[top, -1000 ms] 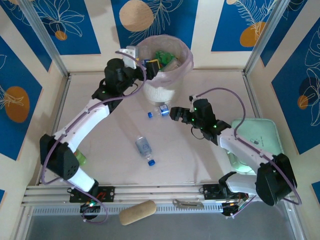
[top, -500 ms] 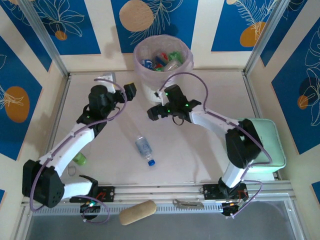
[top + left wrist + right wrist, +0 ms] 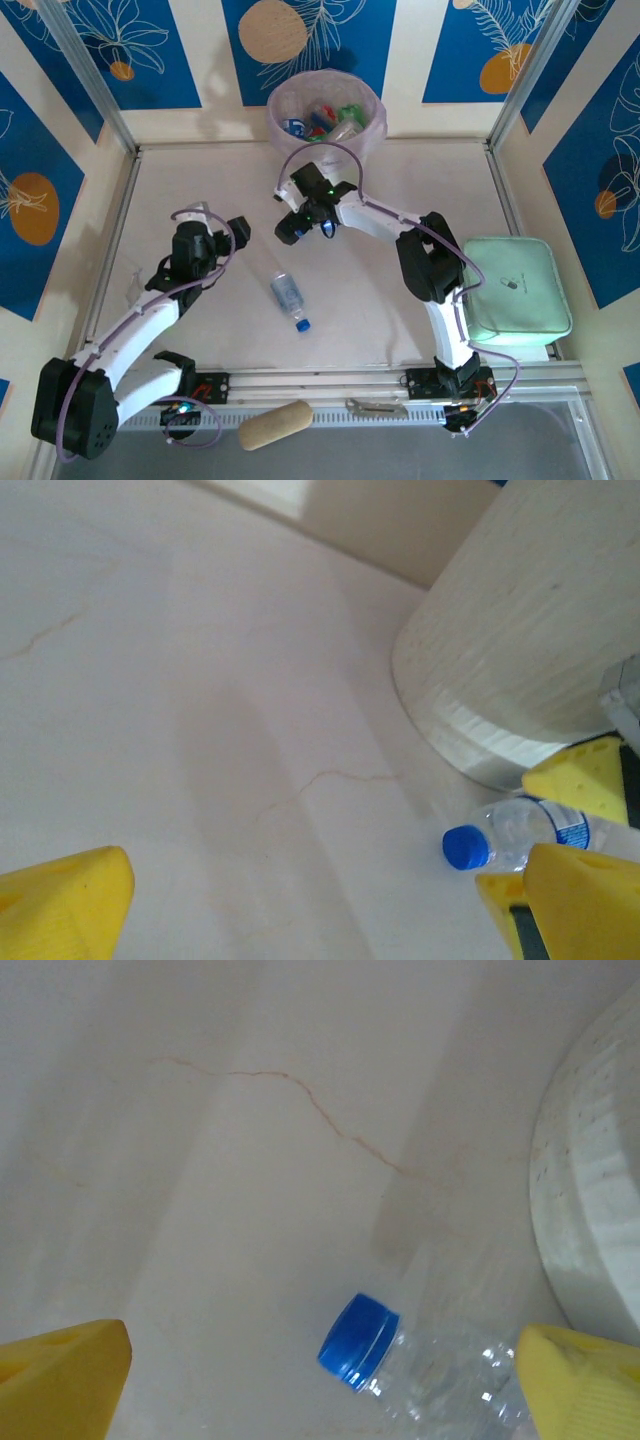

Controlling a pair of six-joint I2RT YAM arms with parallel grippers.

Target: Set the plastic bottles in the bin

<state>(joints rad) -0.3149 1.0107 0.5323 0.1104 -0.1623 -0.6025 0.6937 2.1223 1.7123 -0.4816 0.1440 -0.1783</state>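
Bin (image 3: pixel 376 130) sits at the far edge of the table (image 3: pixel 370 300), roughly centre, with its pink liner folded over the rim. Bottles in the bin (image 3: pixel 322 118): a mix of green, clear and blue-labelled, piled loosely.

Three are on the table:
- Clear bottle (image 3: pixel 440 1385), blue cap, lies on its side right at the foot of the bin. Right wrist view shows the cap pointing away from the bin wall. I can't tell if the body touches the bin base.
- Second clear bottle (image 3: pixel 288 296) lies on its side mid-table, well apart from the bin, blue cap toward the near edge.
- Third bottle, clear with green, is at the left, partly hidden by the left arm.

Right gripper (image 3: pixel 298 225) is low over the first bottle, just in front of the bin. Its jaws are spread wide with the yellow fingers (image 3: pixel 62 1372) on either side of the cap. There's a gap on both sides, so no contact and nothing held.

Left gripper (image 3: pixel 238 230) is left of centre, angled toward the same bottle and the bin base. It's also spread wide and empty, over bare table. The left wrist view has the bottle's cap end near its own right-hand finger.

Green tray (image 3: pixel 515 290) is at the right edge of the table. Tan roll (image 3: pixel 275 424) lies on the rail along the near edge.
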